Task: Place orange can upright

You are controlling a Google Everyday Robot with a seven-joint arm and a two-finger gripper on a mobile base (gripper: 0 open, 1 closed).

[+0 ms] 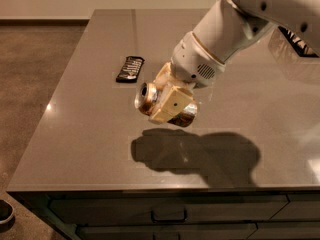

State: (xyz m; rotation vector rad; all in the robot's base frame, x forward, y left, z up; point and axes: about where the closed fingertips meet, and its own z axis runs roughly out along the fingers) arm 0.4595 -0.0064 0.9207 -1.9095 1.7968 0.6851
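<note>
The orange can [150,100] is held in the air above the grey table [75,134], lying on its side with its silver top facing left. My gripper [167,101] is shut on the orange can, its cream fingers [172,106] clamped round the body. The arm reaches in from the upper right. The can's shadow falls on the table just below it.
A black remote-like packet [130,69] lies on the table to the upper left of the can. A dark rack [300,41] shows at the right edge. The table's front edge runs along the bottom, with drawers [167,214] beneath.
</note>
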